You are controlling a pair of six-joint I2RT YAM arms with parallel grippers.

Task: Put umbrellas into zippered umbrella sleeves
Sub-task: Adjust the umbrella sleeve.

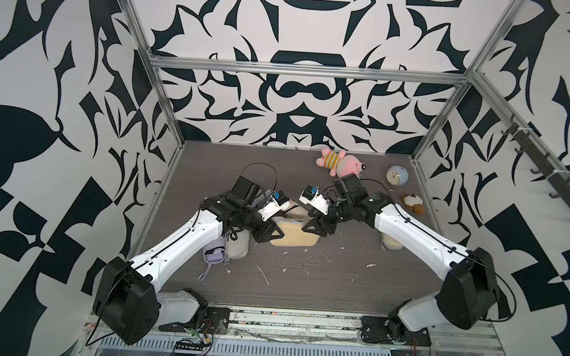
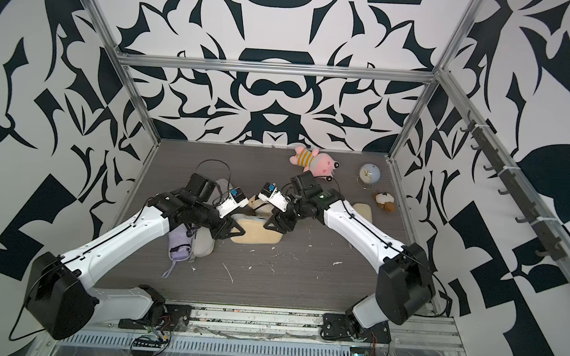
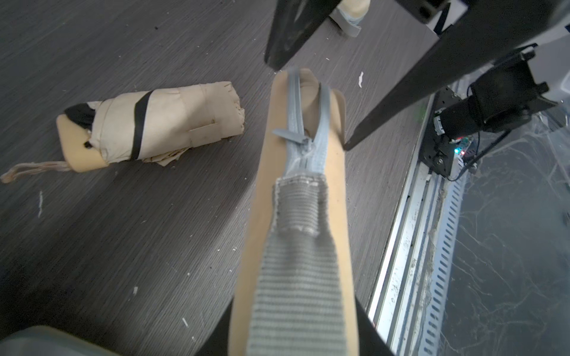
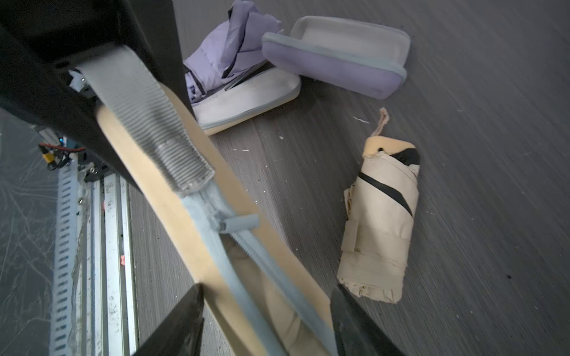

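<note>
Top views: sleeve (image 1: 293, 236) held on edge, zip up, directly between left gripper (image 1: 272, 234) and right gripper (image 1: 314, 227). Left arm (image 1: 183, 240) and right arm (image 1: 420, 240) reaching inward from the near rail (image 1: 294, 320), wrists dipped, grippers facing each other.

Left wrist: clamped partway closed on the sleeve's grey strap (image 3: 296, 277) end. Zip pull (image 3: 291, 135) farther along, far end gaping. Loose umbrella (image 3: 154, 123) lying alongside, apart.

Right wrist: jaws spread, straddling the sleeve's unzipped end, fingers (image 4: 179, 323) just beside its edges; touching or not, cannot tell. Lavender sleeve (image 4: 336, 61) and lavender umbrella (image 4: 228, 55) well beyond.
</note>
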